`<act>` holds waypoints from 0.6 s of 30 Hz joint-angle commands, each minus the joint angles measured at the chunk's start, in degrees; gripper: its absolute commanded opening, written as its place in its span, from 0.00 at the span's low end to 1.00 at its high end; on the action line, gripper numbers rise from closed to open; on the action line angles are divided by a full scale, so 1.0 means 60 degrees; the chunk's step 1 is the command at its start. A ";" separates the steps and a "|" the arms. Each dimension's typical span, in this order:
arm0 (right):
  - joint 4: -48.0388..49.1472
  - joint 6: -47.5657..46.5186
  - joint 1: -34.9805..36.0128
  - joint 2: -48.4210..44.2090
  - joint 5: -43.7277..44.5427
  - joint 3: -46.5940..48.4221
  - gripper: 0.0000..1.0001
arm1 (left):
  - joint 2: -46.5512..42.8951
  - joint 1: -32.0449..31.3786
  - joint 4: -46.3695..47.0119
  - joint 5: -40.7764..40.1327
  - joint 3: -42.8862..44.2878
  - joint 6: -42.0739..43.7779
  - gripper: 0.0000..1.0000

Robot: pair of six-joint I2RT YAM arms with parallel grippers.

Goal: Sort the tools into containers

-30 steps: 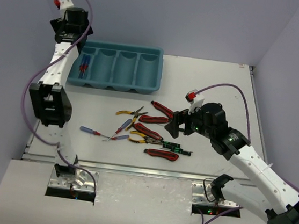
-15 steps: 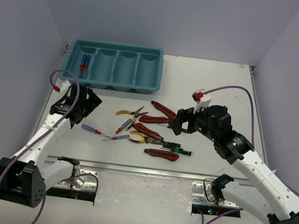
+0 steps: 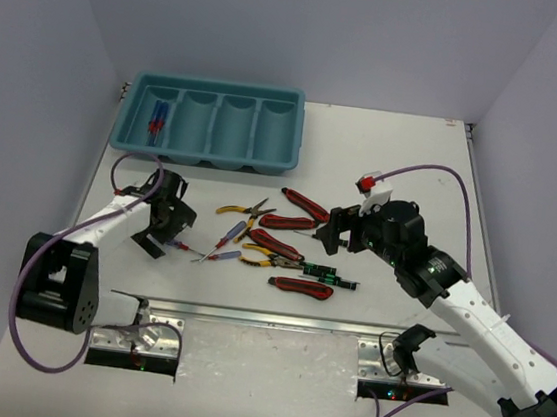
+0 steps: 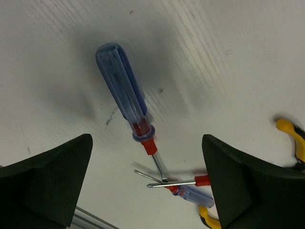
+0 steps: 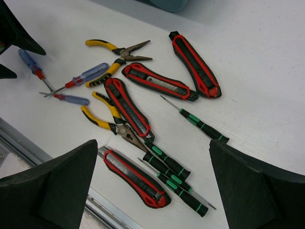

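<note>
The tray [image 3: 209,158] is set by the far edge of the counter [image 3: 406,153], with screwdrivers [image 3: 154,120] in its leftmost compartment. The left jaws are spread wide and empty over a blue screwdriver [image 4: 121,98] near the left edge. Pliers [image 5: 121,51] and knives [image 5: 195,64] are clustered mid-counter. The right jaws are held wide open and empty above them, with open counter seen to their right.

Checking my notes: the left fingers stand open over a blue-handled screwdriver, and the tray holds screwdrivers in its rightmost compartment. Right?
The screwdrivers in the tray lie in its leftmost compartment, as the top external view shows. The rest holds: the left fingers stand open over the blue-handled screwdriver.
</note>
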 commanded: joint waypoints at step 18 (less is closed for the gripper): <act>0.0493 -0.0187 0.0004 0.0135 0.0518 -0.0141 0.99 | 0.2885 -0.0061 -0.0237 -0.0948 0.0674 -0.0805 0.00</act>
